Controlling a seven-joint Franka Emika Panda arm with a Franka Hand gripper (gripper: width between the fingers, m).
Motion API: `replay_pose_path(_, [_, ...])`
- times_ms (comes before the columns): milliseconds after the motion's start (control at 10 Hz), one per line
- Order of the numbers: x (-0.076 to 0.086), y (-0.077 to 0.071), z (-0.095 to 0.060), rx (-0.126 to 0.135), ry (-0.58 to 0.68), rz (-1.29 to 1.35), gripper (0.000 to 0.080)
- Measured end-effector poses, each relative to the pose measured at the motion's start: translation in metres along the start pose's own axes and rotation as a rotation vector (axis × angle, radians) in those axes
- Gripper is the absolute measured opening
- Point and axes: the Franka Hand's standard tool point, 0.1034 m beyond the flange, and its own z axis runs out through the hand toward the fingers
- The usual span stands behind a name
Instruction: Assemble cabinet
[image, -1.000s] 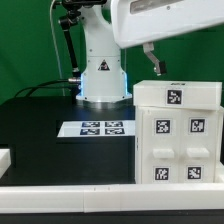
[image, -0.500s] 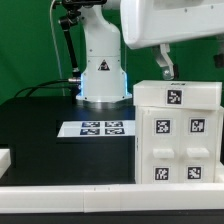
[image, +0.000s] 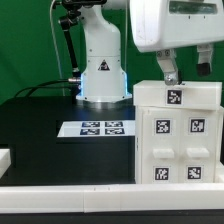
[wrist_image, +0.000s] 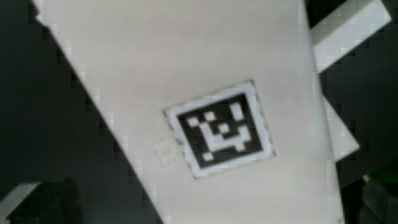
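Observation:
The cabinet (image: 178, 140) is a white boxy body with several black-and-white tags, standing at the exterior view's right. Its top piece with one tag (image: 174, 96) lies flat on it. My gripper (image: 187, 70) hangs just above that top, fingers (image: 170, 68) apart, open and empty. The wrist view looks straight down on the white top surface (wrist_image: 160, 90) and its tag (wrist_image: 222, 128), with dark table on both sides. I cannot tell whether the fingertips touch the cabinet.
The marker board (image: 100, 128) lies flat on the black table in front of the robot base (image: 100, 75). A long white rail (image: 70, 200) runs along the front edge. A small white block (image: 4, 158) sits at the far left.
My gripper has moved slightly lower, staying over the cabinet's top. The cabinet has not moved.

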Motion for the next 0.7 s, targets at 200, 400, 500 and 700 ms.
replay_pose_path(200, [-0.007,-0.001,0.006,0.008,-0.010,0.007,0.0796])
replay_pose_path(400, [-0.015,-0.004,0.015,0.020,-0.024,0.012,0.0796])
replay_pose_path(500, [-0.016,-0.004,0.016,0.022,-0.026,0.013,0.0796])
replay_pose_path(700, [-0.016,-0.003,0.015,0.020,-0.025,0.038,0.0753])
